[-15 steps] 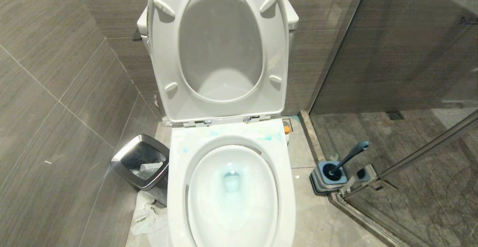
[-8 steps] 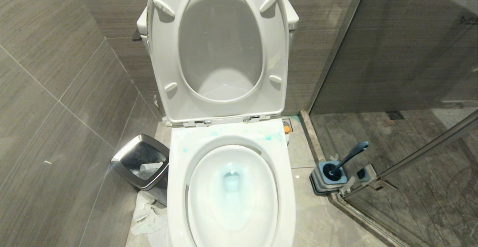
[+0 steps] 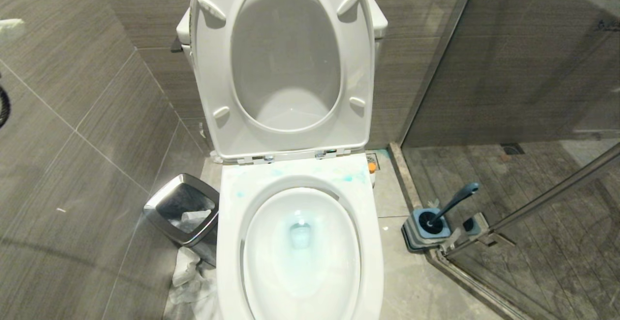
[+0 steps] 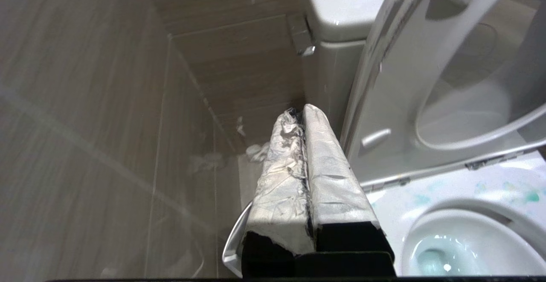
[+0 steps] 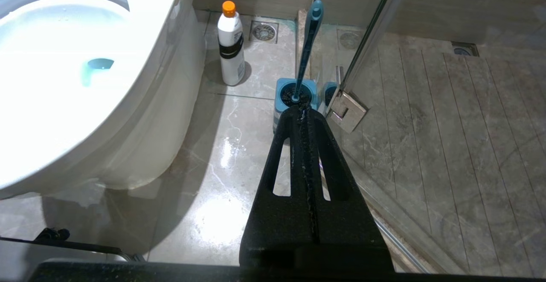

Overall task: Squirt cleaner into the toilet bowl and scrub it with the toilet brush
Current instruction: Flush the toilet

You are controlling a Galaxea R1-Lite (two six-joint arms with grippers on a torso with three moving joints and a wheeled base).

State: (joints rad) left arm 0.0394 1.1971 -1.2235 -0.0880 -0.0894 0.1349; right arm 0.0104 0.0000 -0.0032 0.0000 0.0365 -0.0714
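Note:
The white toilet bowl [image 3: 227, 242] stands in the middle with its seat and lid raised. Turquoise cleaner [image 3: 347, 178] smears the back of its rim and tints the water. To the bowl's right the toilet brush [image 3: 453, 203] leans in its grey-blue holder [image 3: 411, 228] on the floor. My left gripper [image 4: 303, 111], its fingers wrapped in white, is shut and empty, held beside the raised lid on the bowl's left. My right gripper [image 5: 300, 110] is shut and empty, held well back from the holder, its tip pointing toward it, with the brush handle [image 5: 309, 47] beyond.
A chrome-rimmed waste bin [image 3: 155, 208] and crumpled tissue [image 3: 191, 276] sit left of the bowl. A white bottle with an orange cap [image 5: 231, 47] stands on the floor between bowl and brush holder. The glass shower door and its hinge [image 5: 346, 111] close off the right.
A pale shape and a dark one have come in at the far left edge of the head view, and a shadow crosses the left wall. Toilet, brush and bin have not moved.

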